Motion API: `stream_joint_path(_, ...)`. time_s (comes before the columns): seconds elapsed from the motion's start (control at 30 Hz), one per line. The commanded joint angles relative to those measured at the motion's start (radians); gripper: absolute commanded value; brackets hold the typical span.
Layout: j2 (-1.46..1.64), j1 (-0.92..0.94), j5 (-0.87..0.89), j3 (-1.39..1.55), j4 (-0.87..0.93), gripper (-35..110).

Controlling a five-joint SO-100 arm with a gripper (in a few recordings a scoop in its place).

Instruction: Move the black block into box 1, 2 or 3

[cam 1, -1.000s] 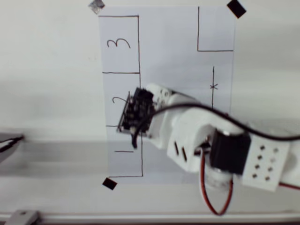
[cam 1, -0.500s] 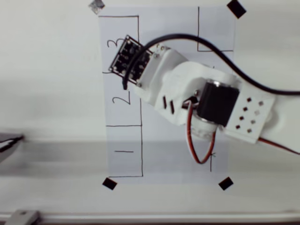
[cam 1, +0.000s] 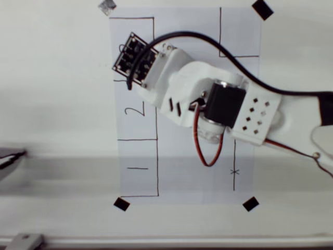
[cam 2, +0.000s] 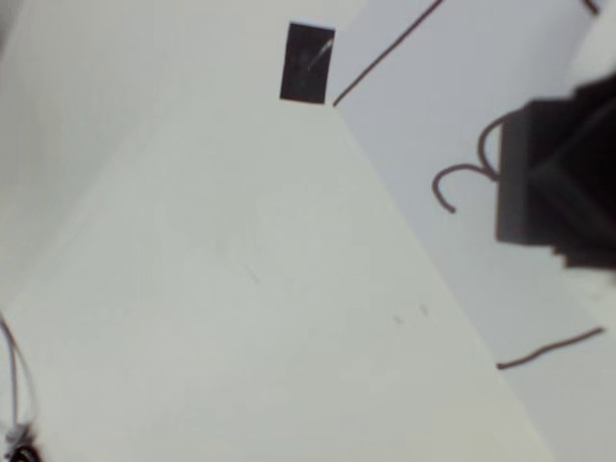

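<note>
— Since a second ago I've swung the gripper (cam 1: pixel 130 60) up the sheet from box 2 (cam 1: pixel 134 110) to over box 3 (cam 1: pixel 120 31).
— Holding anything?
— The black block (cam 2: pixel 539 183) sits at the fingertips over the handwritten 3; it's clamped.
— Next?
— I'd lower straight and release inside the lines. White paper (cam 1: pixel 187 15) is taped flat on a pale table (cam 1: pixel 52 78).

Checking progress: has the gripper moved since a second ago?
Yes. In the overhead view the gripper went up the picture, from box 2 to box 3.
</note>
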Motion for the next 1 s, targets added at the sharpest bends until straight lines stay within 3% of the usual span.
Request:
stream_joint_path(0.0, 0.020, 0.029, 0.008, -0.095, -0.011, 0)
stream_joint_path(0.73, -0.032, 0.052, -0.008, -0.144, -0.009, 1)
stream_joint_path(0.97, -0.032, 0.055, 0.005, -0.147, -0.009, 15)
